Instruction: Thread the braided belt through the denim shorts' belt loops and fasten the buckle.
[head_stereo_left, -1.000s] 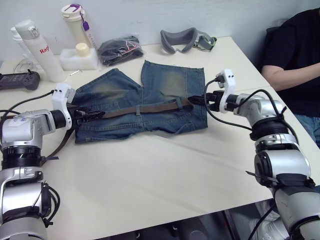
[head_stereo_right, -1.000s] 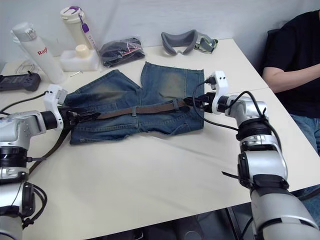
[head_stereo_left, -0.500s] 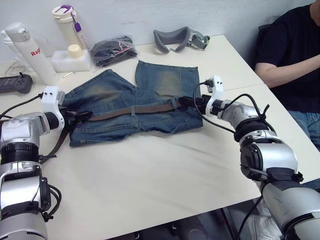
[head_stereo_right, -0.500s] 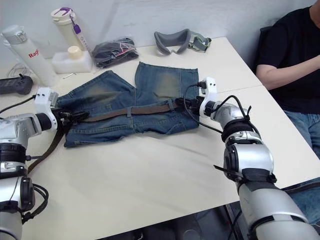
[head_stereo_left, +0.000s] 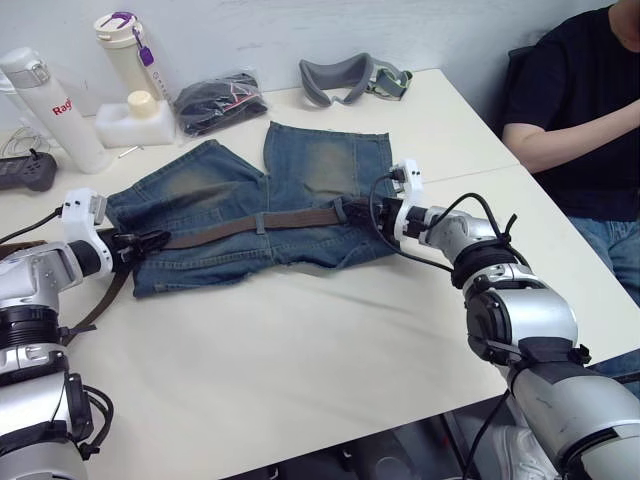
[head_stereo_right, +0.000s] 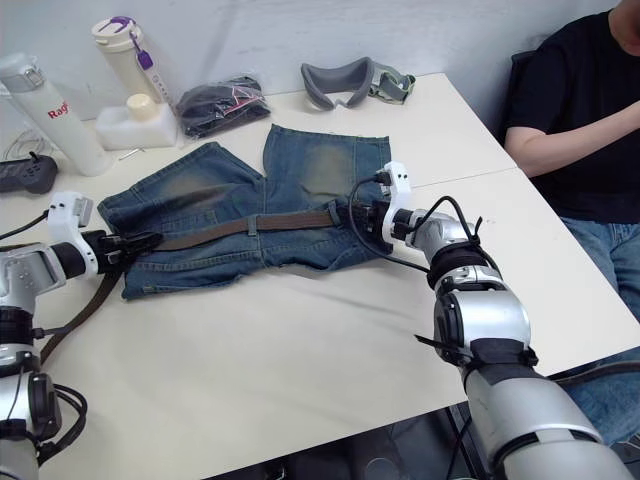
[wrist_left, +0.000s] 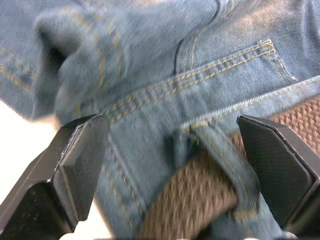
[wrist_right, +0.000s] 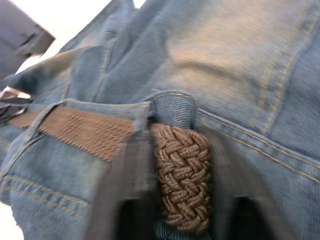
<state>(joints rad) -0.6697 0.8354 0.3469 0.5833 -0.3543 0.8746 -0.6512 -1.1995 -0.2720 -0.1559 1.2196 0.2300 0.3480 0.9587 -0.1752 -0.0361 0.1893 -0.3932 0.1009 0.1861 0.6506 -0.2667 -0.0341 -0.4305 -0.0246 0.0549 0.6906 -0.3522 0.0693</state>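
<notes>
Braided dark brown woven belt (head_stereo_left: 262, 219) lies along the waistband of the faded blue denim shorts (head_stereo_left: 300, 195), which are spread flat on the cream table (head_stereo_left: 300, 350). Its long axis runs left–right between the two arms. It passes under a short blue denim belt loop (wrist_left: 220, 150) at the left end, and a free tail trails off the shorts past the left arm. Left gripper (head_stereo_left: 135, 245) sits at the left waistband edge, fingers (wrist_left: 80, 155) spread wide either side of that loop and belt, gripping nothing. Right gripper (head_stereo_left: 362, 208) is at the right waistband edge, pinched on the belt's braided end (wrist_right: 180, 175) just below another loop. Silver buckle: not discernible. Judgement: the right arm holds the working end, so the coming feed runs along the waistband axis; the left arm is nearer the slack tail.
</notes>
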